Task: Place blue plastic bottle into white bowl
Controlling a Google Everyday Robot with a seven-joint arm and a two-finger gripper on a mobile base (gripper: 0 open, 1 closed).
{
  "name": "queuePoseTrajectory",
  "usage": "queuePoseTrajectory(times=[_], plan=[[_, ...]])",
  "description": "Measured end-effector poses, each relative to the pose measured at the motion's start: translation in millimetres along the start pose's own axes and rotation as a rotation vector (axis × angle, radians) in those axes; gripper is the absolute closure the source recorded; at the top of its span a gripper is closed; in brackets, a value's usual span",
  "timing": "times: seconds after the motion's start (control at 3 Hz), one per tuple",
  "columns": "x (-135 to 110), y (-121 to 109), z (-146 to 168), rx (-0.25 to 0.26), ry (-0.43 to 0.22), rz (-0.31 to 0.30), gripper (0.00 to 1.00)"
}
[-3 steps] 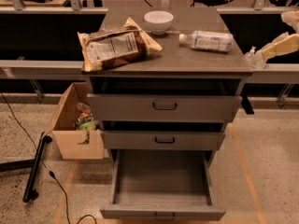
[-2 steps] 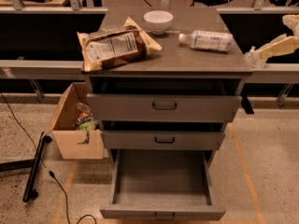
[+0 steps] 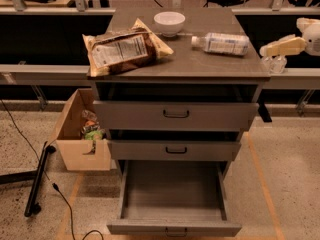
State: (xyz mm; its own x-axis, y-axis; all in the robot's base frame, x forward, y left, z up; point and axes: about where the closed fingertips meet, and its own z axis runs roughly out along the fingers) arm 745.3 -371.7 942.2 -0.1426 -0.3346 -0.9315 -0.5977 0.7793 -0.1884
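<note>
With the blue plastic bottle point(image 3: 220, 43) laid sideways right of the white bowl point(image 3: 169, 22) and the gripper point(image 3: 273, 62), state not discernible, positioned beyond the cabinet point(image 3: 200, 65) edge, the bottle could be rolled away by a glancing approach.

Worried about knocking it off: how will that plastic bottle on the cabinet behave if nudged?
The blue plastic bottle lies on its side, so a nudge would probably roll it. Clear thin plastic suggests light and squashy. The gripper hangs right of the cabinet, apart from the bottle.
</note>
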Motion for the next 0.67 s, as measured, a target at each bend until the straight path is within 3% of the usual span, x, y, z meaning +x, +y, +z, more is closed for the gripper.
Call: queuePoseTrajectory(times=[0.67], plan=[[18.2, 0.8, 57.5, -0.045, -0.009, 0.118, 0.00]])
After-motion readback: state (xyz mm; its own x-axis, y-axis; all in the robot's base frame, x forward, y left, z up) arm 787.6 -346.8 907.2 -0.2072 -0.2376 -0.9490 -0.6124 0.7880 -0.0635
